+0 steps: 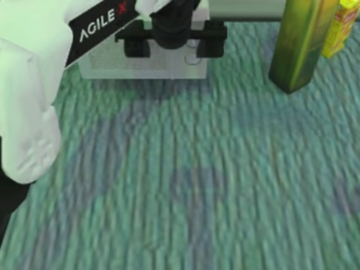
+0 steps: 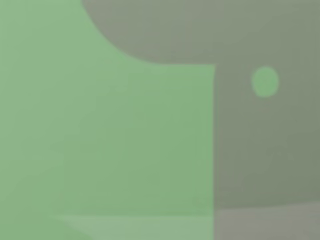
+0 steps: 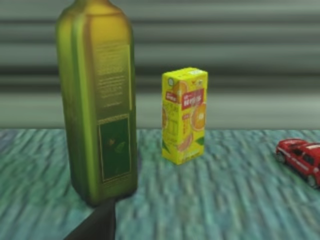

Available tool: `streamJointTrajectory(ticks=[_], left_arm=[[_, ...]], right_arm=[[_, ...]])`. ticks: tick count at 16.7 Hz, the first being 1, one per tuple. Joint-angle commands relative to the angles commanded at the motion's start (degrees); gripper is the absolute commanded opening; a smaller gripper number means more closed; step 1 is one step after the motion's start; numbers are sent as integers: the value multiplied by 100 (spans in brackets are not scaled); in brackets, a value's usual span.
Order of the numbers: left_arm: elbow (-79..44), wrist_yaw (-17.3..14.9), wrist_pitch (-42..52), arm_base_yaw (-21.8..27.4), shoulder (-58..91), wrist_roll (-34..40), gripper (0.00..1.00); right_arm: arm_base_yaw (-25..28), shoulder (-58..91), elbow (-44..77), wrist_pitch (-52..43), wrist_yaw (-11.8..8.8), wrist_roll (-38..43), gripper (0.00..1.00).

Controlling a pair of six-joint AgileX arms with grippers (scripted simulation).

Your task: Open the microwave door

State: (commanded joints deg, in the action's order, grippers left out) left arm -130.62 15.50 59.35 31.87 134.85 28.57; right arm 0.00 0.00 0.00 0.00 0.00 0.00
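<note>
My left gripper (image 1: 171, 31) hangs at twelve o'clock over the front of the microwave (image 1: 140, 64), which sits at the table's (image 1: 197, 180) far edge, toward eleven o'clock. I cannot tell how its fingers stand. The microwave door's (image 1: 115, 59) speckled mesh shows below my wrist. At one o'clock stands a green bottle (image 1: 298, 45), a yellow juice carton (image 1: 340, 28) just beyond it. A red toy car (image 3: 302, 160) lies farther right.

Light: even, moderately bright.
Shadows: soft grey patches on table (image 1: 185, 185), centre and left of top view.
Focus: left wrist view blurred flat green-grey.
Glare: on bottle (image 3: 97, 100).
</note>
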Motion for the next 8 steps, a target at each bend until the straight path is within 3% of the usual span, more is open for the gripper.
streamJointTrajectory(ticks=[8], left_arm=[[0,0,0,0,0,0,2]], right_arm=[[0,0,0,0,0,0,100]])
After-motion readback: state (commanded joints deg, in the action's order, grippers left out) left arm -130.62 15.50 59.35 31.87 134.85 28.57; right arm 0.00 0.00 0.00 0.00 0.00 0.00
